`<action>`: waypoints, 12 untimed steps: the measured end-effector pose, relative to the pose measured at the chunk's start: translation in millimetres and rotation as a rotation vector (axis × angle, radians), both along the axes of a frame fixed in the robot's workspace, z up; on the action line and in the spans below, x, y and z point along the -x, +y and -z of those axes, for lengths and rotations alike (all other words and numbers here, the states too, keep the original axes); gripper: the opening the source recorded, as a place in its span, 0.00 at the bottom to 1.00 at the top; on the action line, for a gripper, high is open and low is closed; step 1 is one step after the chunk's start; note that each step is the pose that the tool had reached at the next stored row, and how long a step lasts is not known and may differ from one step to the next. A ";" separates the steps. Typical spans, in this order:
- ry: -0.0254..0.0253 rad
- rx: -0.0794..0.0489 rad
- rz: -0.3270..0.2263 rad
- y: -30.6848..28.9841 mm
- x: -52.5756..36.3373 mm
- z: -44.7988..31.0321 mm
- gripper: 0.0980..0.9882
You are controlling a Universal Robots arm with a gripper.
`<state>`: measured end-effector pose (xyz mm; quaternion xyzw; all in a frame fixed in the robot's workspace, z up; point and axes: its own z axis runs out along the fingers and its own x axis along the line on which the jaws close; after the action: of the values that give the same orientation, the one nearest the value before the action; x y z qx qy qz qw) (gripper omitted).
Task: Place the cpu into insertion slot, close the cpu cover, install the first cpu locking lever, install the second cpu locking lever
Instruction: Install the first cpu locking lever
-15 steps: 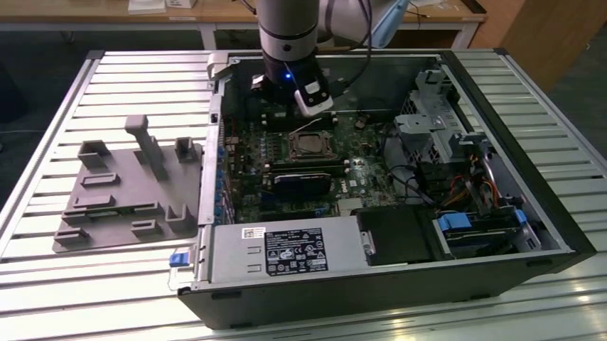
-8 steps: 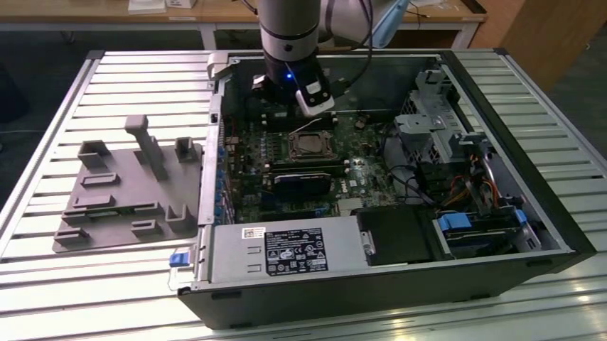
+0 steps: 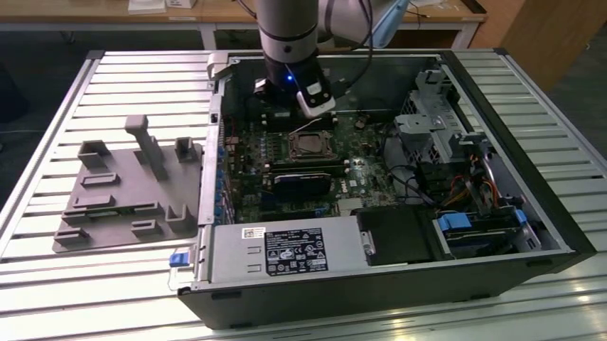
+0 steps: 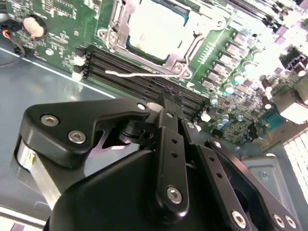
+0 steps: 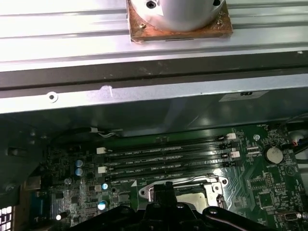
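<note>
Pincer (image 4: 166, 96): mine; its black links sit closest to the lens in the second wrist view. Tips are pressed together, no gap I can see, nothing visibly pinched.
Pincer contact: my tips hang over the memory slots (image 4: 110, 61), just beside the wire lever (image 4: 139, 74). I can't tell if they touch it.
Cpu (image 4: 156, 21): pale silvery square, lying flat in the insertion slot (image 3: 308, 146) and showing through the cover's window.
Cpu cover (image 4: 119, 26): shiny metal frame, down flat around the cpu.
Wire lever: thin pale wire, not hooked down, running along the slot's edge over the nearest memory slot, between the cpu and my tips.
Insertion slot position: middle of the green motherboard (image 5: 269, 192), inside the open computer case (image 3: 427, 284), right under my pincer in the exterior view.
Arm (image 3: 287, 35): mine, comes straight down into the case from above.
Coin battery (image 4: 33, 26): round and silvery, on the board past the end of the memory slots, well apart from my tips.
Power supply (image 3: 275, 252): grey box with a label, at the case's near edge in the exterior view.
Fixture tray (image 3: 114, 213): grey moulded block with posts, beside the case on the exterior view's left.
Table (image 3: 95, 298): slatted metal, carries both case and tray.
</note>
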<state>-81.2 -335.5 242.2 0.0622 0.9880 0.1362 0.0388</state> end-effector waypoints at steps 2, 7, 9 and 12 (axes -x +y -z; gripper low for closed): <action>-0.0040 0.000 0.000 0.0 -0.1 1.4 0.01; -0.0303 0.000 0.000 0.0 0.0 5.1 0.01; -0.0447 0.000 0.000 0.1 0.0 6.1 0.01; -0.0699 0.000 0.000 0.0 0.0 7.1 0.01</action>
<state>-81.2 -335.5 235.1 0.0574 0.9860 0.1383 0.0733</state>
